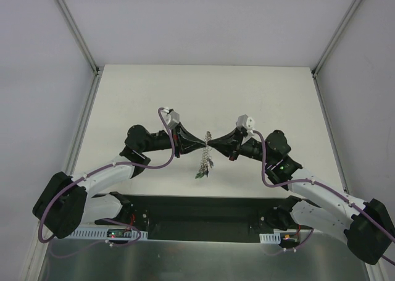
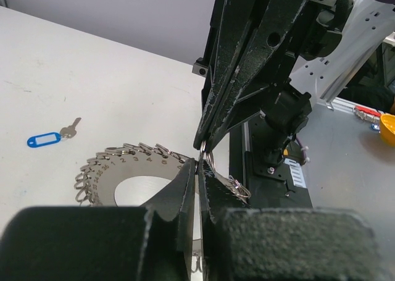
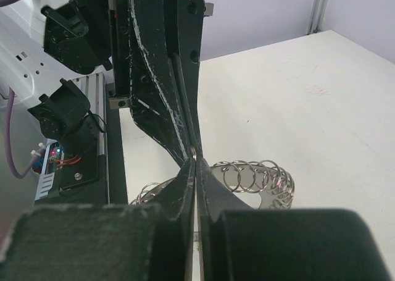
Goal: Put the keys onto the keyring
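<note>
Silvery-grey keyring, black-numbered; blue-tagged silver key; white table.

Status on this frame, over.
Left pincer, right pincer shut, tip to tip on keyring rim. Keyring hanging below them. Blue-tagged key loose on table, off the ring. No obstruction seen.

Bright, even overhead light; soft shadows; near fingers blurred in wrist views.
</note>
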Controlling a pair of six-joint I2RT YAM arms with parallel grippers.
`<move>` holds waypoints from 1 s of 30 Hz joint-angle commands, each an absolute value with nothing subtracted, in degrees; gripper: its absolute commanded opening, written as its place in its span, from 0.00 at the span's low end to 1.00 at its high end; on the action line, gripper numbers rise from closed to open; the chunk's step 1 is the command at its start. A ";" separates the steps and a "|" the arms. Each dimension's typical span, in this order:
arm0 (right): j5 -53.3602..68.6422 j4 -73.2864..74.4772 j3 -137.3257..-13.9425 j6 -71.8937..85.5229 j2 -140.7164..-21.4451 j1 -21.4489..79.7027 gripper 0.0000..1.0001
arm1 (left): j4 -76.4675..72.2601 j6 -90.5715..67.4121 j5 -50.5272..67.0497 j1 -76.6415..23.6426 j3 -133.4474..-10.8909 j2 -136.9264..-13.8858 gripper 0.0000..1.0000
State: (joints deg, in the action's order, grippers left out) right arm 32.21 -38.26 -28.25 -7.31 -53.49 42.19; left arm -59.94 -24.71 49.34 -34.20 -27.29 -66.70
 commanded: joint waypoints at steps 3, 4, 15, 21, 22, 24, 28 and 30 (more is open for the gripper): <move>32.87 -37.02 -30.23 -7.82 -52.12 42.28 0.10 | -46.18 -16.45 47.47 -34.72 -32.07 -61.18 0.00; 32.26 -33.26 -31.19 -8.43 -51.68 42.36 0.15 | -39.53 -14.87 46.33 -34.72 -33.56 -60.39 0.00; 29.53 -14.60 -37.79 -20.12 -52.29 42.28 0.39 | 8.15 8.69 39.73 -35.86 -49.65 -59.85 0.00; 31.47 -13.71 -40.51 -21.71 -55.98 42.36 0.39 | 16.87 15.55 37.53 -36.91 -53.70 -60.73 0.00; 30.51 -13.36 -40.69 -22.06 -56.33 42.19 0.39 | 17.66 16.86 37.09 -36.91 -53.79 -60.56 0.00; 29.01 -11.53 -41.57 -22.41 -57.30 42.10 0.40 | 18.63 18.10 35.87 -36.91 -53.96 -60.03 0.00; 22.96 -6.69 -43.33 -21.28 -59.15 40.78 0.47 | 21.00 20.65 34.02 -36.91 -53.97 -59.77 0.00; 20.14 -3.97 -43.85 -20.05 -59.85 39.30 0.47 | 21.01 20.92 34.01 -36.91 -53.44 -59.41 0.00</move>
State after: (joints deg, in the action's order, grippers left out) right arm 26.48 -8.75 -40.45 -20.86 -58.78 41.52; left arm 19.75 17.26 35.33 -36.45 -51.18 -61.06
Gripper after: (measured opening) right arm 0.465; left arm 0.006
